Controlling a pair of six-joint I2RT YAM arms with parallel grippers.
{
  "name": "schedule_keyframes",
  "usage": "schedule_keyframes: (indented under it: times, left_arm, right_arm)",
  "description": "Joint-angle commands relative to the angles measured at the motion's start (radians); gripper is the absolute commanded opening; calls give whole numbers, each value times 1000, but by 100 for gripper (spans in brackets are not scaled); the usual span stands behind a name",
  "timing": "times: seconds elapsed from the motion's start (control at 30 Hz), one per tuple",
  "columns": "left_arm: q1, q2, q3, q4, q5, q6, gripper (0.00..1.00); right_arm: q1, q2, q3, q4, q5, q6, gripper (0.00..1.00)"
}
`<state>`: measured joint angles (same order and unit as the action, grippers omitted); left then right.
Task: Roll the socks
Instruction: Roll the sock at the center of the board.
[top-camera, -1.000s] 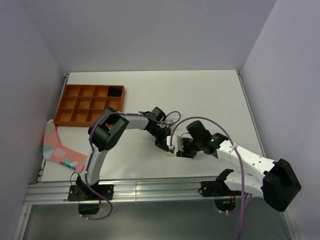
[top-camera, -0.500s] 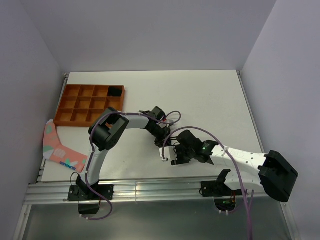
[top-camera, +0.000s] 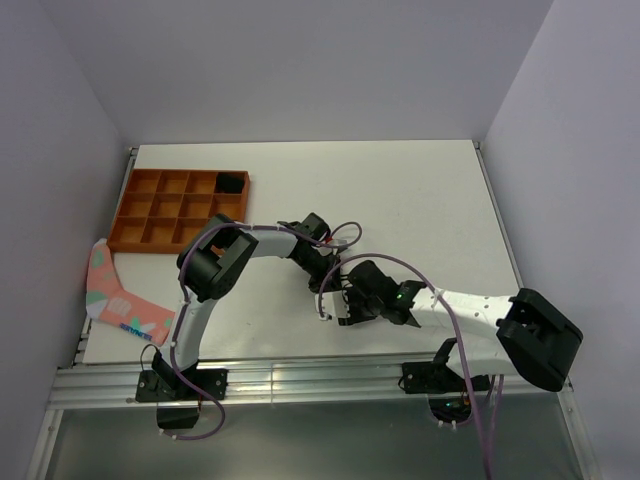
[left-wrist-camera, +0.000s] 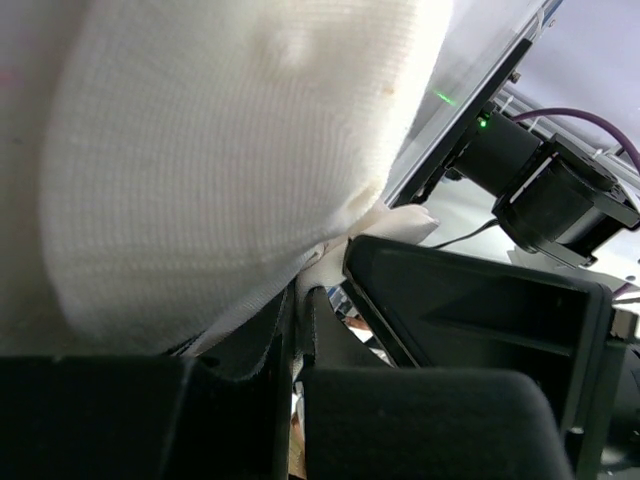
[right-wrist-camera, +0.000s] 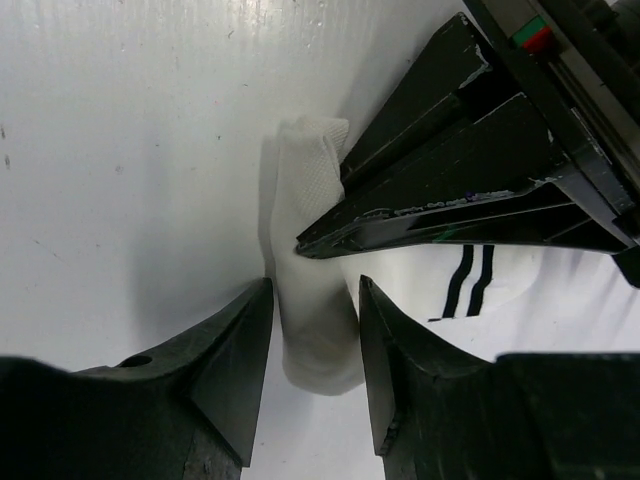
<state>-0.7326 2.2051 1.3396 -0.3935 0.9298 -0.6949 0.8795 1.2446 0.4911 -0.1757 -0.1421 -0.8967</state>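
Where the two arms meet over the middle of the bench, the overhead view hides the white sock beneath them, and from there we cannot read either gripper's state. Close up, the left gripper has its fingers pressed together on a fold of the sock, whose blurred bulk fills that view from nine to twelve o'clock. The right gripper is spread, a finger on either side of the sock's folded end; whether they touch it we cannot tell. Only this view shows the black cuff stripes, at three o'clock. Farther off, at ten o'clock from the grippers, the orange tray holds a dark lump too small to identify. The pink fabric piece lies at nine o'clock, at the bench's edge.
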Motion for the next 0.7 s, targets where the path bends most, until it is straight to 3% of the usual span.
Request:
schedule_keyframes:
  times: [0.0, 0.13, 0.3, 0.4, 0.47, 0.67]
  left_arm:
    - [15, 50, -37, -59, -157, 54, 1]
    - [15, 51, -39, -45, -146, 46, 2]
    - [16, 45, -54, -22, -135, 37, 6]
    - [19, 30, -79, 22, -138, 14, 13]
    - [27, -2, -118, 105, -141, -35, 21]
    - [42, -123, -259, 353, -207, -231, 27]
  right_arm:
    - [9, 3, -16, 54, 18, -13, 47]
    - [7, 16, -11, 59, 13, 5, 45]
    - [7, 30, -8, 61, -5, 30, 36]
    - [6, 38, 3, 35, -37, 42, 22]
    - [0, 38, 9, 21, -69, 53, 16]
    - [-48, 41, 52, -59, -162, 74, 8]
